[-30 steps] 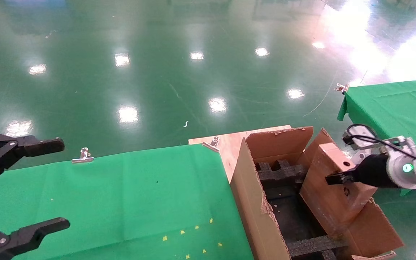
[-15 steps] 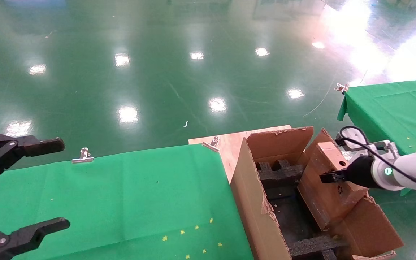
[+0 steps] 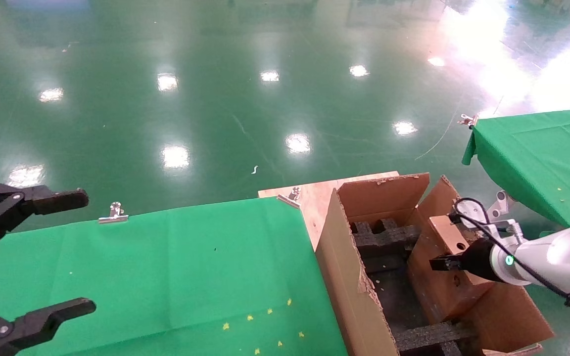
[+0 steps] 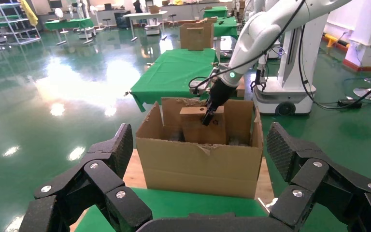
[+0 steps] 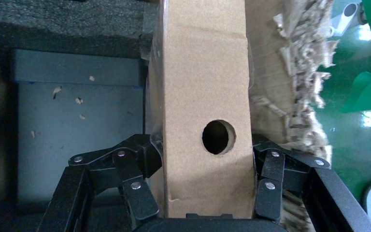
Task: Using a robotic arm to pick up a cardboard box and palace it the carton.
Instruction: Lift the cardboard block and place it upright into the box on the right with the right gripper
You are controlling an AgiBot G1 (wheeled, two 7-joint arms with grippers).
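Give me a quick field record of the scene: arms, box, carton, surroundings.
right gripper: shut on the cardboard box, gripping its two sides
cardboard box: partly inside the carton, against its right wall, round hole facing up
carton: flaps open, torn edges, black foam inserts inside
left gripper: open, idle above the green cloth
second green table: to the right, beyond the carton

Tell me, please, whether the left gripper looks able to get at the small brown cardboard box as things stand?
Probably not. The left gripper hangs open over the green cloth, far off, and the small brown cardboard box sits inside the large brown carton, behind its tall flap, clamped by the right gripper.
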